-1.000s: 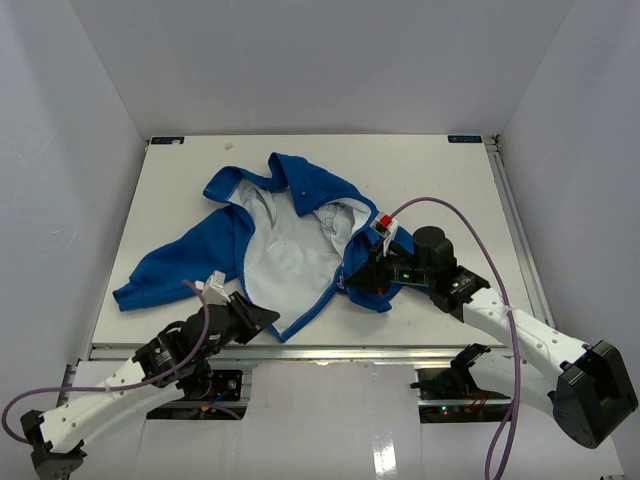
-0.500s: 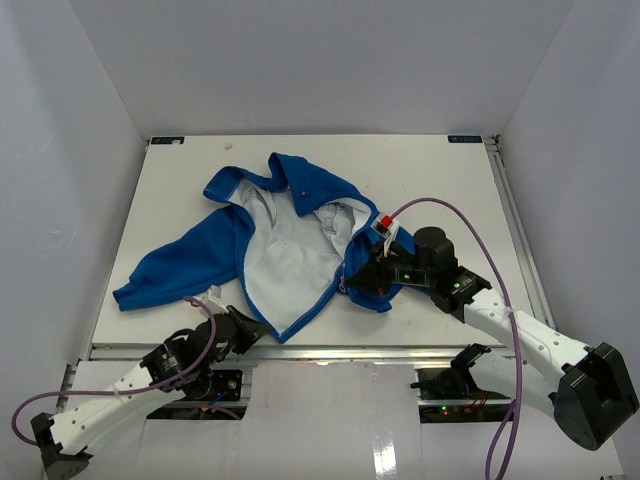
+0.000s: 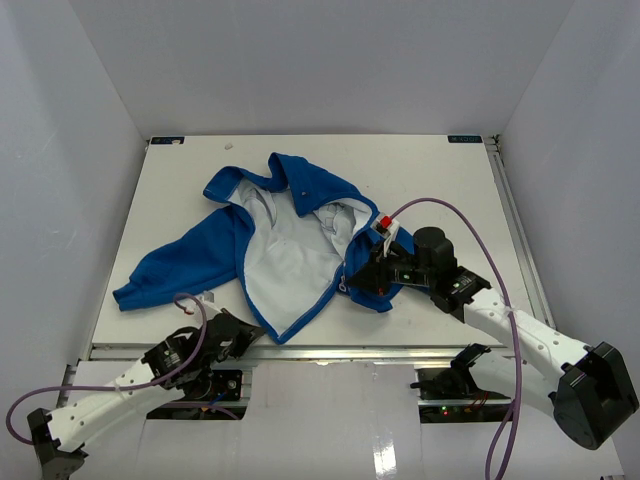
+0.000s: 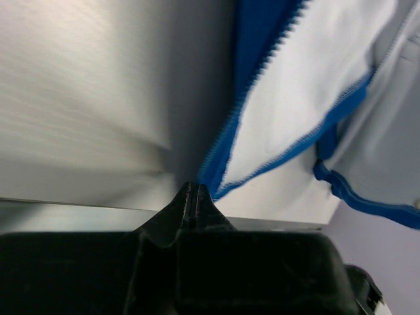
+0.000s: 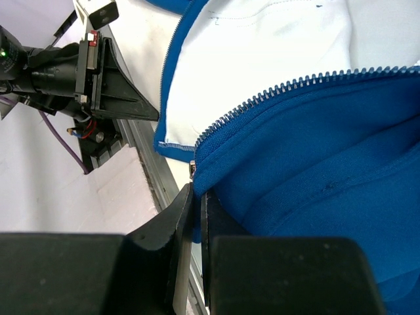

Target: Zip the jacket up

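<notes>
The bright-blue jacket (image 3: 290,250) lies open on the table, pale lining up and one sleeve to the left. My right gripper (image 3: 352,280) is shut on the bottom corner of its right front panel (image 5: 315,151), just below the zipper teeth (image 5: 275,92) and a small metal end piece (image 5: 192,167). My left gripper (image 3: 250,333) sits low at the table's near edge. Its jaws are shut with nothing between them (image 4: 190,187), the tip just short of the left panel's hem corner (image 4: 213,177). The right wrist view also shows the left gripper (image 5: 154,116) pointing at that hem.
The white table (image 3: 440,180) is boxed in by white walls on three sides. A metal rail (image 3: 380,350) runs along its near edge, right under the left gripper. The right arm's purple cable (image 3: 470,215) loops over the table's right side.
The left gripper has closed and drawn back toward the near-left, away from the jacket's hem. The jacket and the right gripper have not moved.
</notes>
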You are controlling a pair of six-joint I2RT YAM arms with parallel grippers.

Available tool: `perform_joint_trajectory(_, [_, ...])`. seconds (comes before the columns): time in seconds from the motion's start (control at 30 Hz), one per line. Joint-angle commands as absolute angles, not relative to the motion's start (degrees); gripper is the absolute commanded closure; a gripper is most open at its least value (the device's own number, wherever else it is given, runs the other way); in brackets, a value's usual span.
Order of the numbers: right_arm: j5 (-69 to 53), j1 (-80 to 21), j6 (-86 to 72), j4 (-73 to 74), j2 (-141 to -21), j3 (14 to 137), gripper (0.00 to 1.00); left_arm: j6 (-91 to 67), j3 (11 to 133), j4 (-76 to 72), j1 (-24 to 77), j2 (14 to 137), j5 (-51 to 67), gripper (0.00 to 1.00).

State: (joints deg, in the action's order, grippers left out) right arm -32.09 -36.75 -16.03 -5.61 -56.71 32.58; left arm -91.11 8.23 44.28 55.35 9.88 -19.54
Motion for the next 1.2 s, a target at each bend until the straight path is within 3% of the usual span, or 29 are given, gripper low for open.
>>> perform_joint_trajectory(0.0, [-30.25,-36.51,-15.06,-6.07,-56.87,35.24,0.92,-98.22,9.65,52.24,55.63,21.49,-21.04,1.0])
perform_joint_trajectory(0.13, [-30.41,-36.47,-15.03,-5.89,-55.92,35.34,0.92,-101.29,13.6,52.97,55.63,36.05,-20.14,1.0])
perform_joint_trajectory(0.23, [-30.46,-36.43,-14.82,-5.63,-54.43,34.9,0.92,-102.99,15.01,53.41,55.72,39.38,-20.04,1.0])
perform_joint_trajectory(0.4, [-30.47,-36.36,-14.65,-5.05,-53.35,34.51,0.92,-94.5,10.22,41.02,55.72,28.84,-19.07,1.0])
perform_joint_trajectory(0.43, [-30.5,-36.39,-14.69,-4.88,-53.35,34.54,0.92,-91.66,8.59,38.2,55.72,25.41,-18.23,0.98])
perform_joint_trajectory(0.57, [-30.43,-36.39,-14.68,-4.62,-52.99,34.33,0.92,-86.7,3.13,30.75,55.72,13.46,-16.91,0.72])
perform_joint_trajectory(0.67, [-30.2,-36.39,-14.68,-4.66,-52.65,34.19,0.92,-84.77,0.69,28.74,55.72,8.99,-17.14,0.64])
perform_joint_trajectory(0.83, [-29.95,-36.39,-14.87,-4.86,-53.11,33.98,0.92,-81.29,0.11,18.91,55.72,16.3,-15.88,0.63])
perform_joint_trajectory(1.0, [-29.5,-36.45,-14.9,-4.71,-53.31,33.66,0.92,-81.04,1.88,9.61,55.72,31.55,-14.17,0.65])
perform_joint_trajectory(1.17, [-28.39,-36.39,-14.59,-3.87,-53.0,33.75,0.92,-84.02,1.13,5.26,55.81,36.0,-12.85,0.68])
